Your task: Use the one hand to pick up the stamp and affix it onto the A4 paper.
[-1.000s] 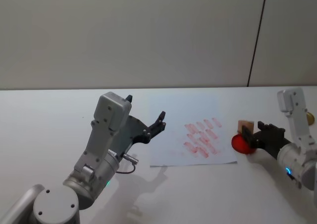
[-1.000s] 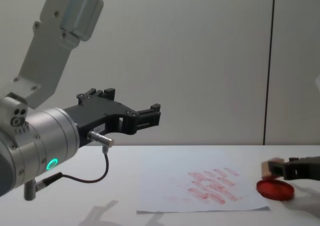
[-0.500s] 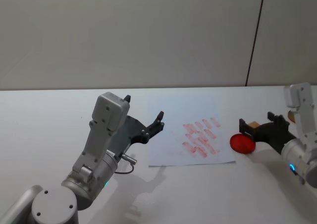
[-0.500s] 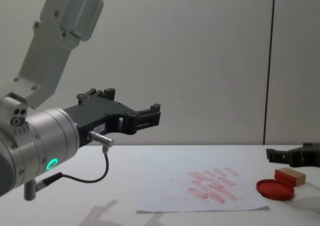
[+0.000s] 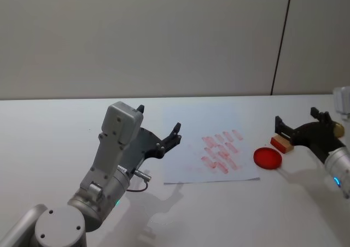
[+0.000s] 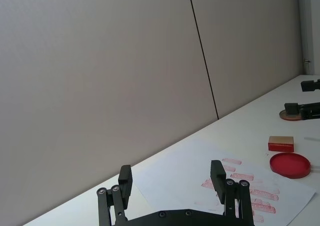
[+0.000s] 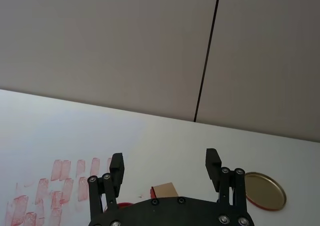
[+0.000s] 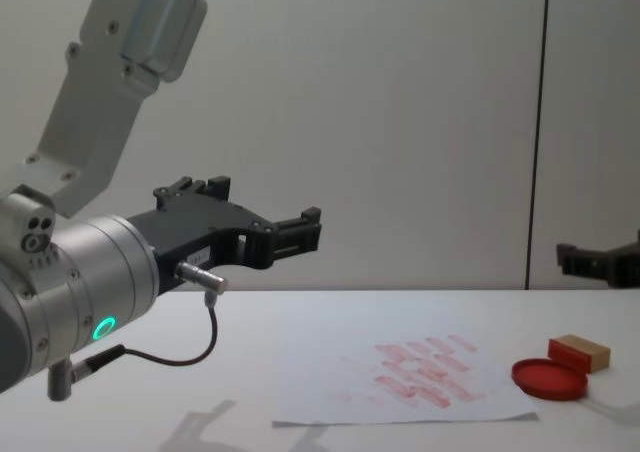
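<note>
The stamp [image 5: 281, 143] is seen lying flat on the worktop [image 5: 54, 127], just beside the red ink pad [image 5: 268, 157] on the side away from the paper [image 5: 210, 151], reddish face turned sideways and touching nothing but the worktop. The right tool [image 5: 303, 128], the one with the blue-lit ring, is held above and just beyond the stamp with its fingers spread wide and nothing between them; in the right wrist view the stamp [image 7: 165, 190] is seen below the open jaws, clear of both fingers. The paper is covered near the pad by a cluster of pinkish-red prints [image 5: 221, 151], so stamping is judged to have been carried out on it many times, but whether a print from the present pass is among them cannot be told. As things lie, the stamp is judged to be either set down after use or not yet picked up; either way, for another print a fresh grasp, a carry across the pad to the paper and a press are left to be made. A round brass-coloured disc [image 7: 262, 190] is seen on the worktop beyond the stamp. The left tool [image 5: 169, 137], with the green-lit ring, is held raised beside the paper's far edge from the pad, fingers apart and empty.
</note>
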### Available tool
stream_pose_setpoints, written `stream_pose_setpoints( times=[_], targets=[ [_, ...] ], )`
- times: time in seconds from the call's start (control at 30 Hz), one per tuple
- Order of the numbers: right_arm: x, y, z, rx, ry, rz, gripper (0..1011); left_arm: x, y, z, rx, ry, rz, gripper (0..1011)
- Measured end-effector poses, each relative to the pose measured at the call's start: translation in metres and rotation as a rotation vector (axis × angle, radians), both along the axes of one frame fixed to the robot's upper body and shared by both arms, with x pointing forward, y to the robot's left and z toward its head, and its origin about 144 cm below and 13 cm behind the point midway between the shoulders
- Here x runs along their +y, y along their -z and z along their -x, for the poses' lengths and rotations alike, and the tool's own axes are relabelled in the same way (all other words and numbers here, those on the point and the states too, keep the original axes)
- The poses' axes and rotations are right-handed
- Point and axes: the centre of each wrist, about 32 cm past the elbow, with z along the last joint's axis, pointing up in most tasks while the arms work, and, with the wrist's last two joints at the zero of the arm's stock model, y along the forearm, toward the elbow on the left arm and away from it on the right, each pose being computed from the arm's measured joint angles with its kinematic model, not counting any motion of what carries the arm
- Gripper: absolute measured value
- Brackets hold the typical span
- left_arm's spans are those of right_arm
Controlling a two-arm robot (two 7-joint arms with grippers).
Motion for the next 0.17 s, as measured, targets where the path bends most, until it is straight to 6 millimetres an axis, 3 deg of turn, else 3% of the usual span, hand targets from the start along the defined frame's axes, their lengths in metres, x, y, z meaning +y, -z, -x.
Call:
stream_pose_setpoints(
  times=[0.17],
  targets=[
    [-0.0017, -0.0031, 0.0040, -0.027, 0.002, 0.003, 1001, 0.0000, 0.0000, 0.0000, 0.000, 0.000, 0.000, 993]
  ],
)
